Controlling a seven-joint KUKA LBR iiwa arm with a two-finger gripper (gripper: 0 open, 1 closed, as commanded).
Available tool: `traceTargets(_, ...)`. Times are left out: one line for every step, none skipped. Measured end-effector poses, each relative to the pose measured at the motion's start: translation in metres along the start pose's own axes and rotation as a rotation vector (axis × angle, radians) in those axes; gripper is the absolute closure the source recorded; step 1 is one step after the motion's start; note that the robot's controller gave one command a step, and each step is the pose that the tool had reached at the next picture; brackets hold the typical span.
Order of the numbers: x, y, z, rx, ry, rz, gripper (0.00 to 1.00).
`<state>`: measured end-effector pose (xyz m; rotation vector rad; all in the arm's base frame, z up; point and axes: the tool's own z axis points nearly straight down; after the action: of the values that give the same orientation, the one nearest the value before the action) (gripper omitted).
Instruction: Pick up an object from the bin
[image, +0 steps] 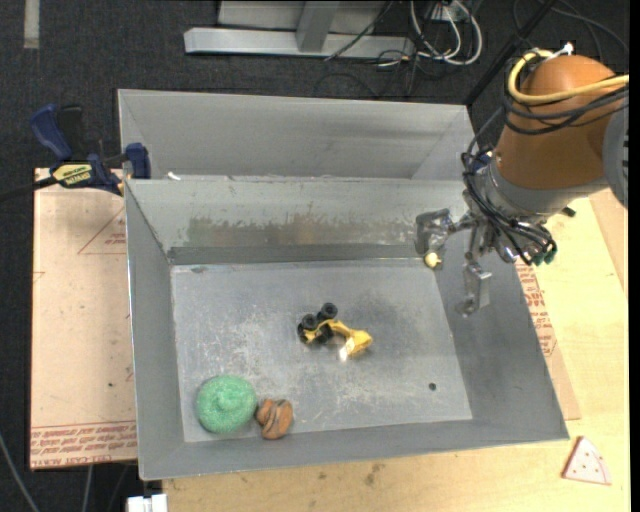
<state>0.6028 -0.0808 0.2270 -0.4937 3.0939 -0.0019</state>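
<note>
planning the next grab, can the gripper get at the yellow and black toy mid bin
Probably yes: the toy lies alone on the bin floor, apart from the green ball, and nothing lies between it and the open gripper near the right wall.

Bare floor (400, 375) surrounds the yellow toy (335, 333); green ball (225, 403) lies well apart.

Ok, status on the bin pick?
Empty pincer open at bin's right side. Nearest: yellow-and-black toy mid-bin, untouched. Also green ball, brown lump, near-left corner. Nothing between pincer and toy.
</note>
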Motion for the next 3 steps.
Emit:
traceTargets(-0.009,0.033,0.057,0.000,0.002,0.143,0.00)
traceTargets(-0.036,0.077,0.092,-0.004,0.009,0.185,0.00)
traceTargets(-0.026,0.083,0.141,-0.003,0.003,0.133,0.00)
